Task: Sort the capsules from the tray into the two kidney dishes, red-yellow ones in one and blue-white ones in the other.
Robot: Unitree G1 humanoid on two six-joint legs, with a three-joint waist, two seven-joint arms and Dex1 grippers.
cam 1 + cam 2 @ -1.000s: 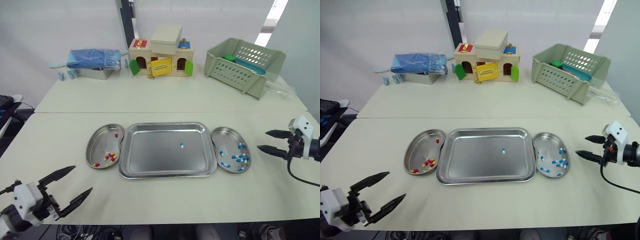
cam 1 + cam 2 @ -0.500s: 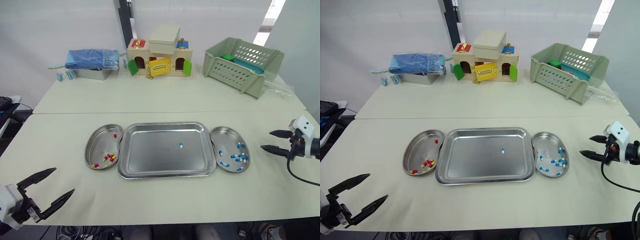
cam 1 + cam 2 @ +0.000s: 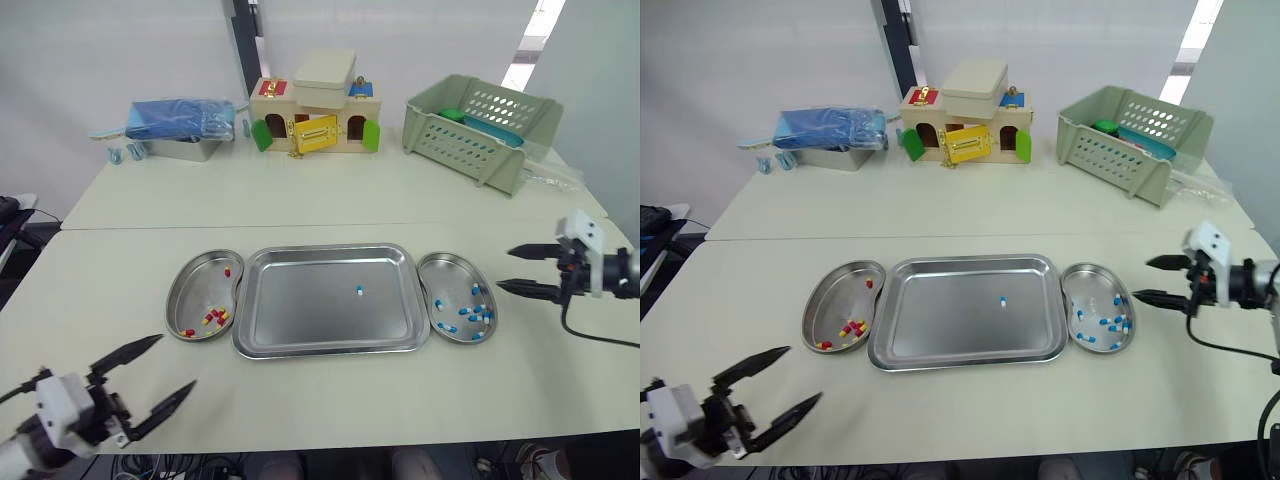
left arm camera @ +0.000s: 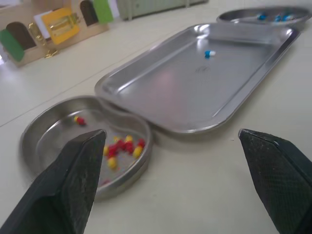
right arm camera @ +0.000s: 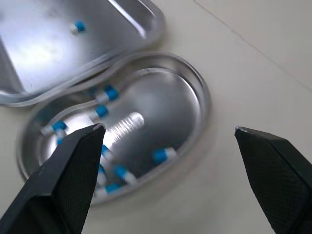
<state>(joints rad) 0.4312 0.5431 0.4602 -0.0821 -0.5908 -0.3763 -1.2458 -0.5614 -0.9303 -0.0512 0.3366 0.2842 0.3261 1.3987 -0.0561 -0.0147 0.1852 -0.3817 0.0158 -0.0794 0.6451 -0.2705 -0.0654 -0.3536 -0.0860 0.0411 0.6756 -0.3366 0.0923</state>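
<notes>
Presently, on the cream table:

One steel tray, centre, holding a single blue-white capsule that lies loose on the tray floor, right of the middle.

The left kidney dish sits tight against the tray's left rim. It contains a handful of red-yellow capsules, most gathered toward the near end and one apart near the far end.

The right kidney dish sits tight against the tray's right rim. It contains several blue-white capsules, mostly along the outer near side.

Left gripper — fingers spread wide, grasping nothing, low over the table's near edge, its far fingertip close to the left kidney dish.

Right gripper — fingers parted, empty, tips pointing at the right kidney dish from just beside its outer rim.

Far side of table: wooden toy house, pale green slotted basket, blue bag on a metal box.
</notes>
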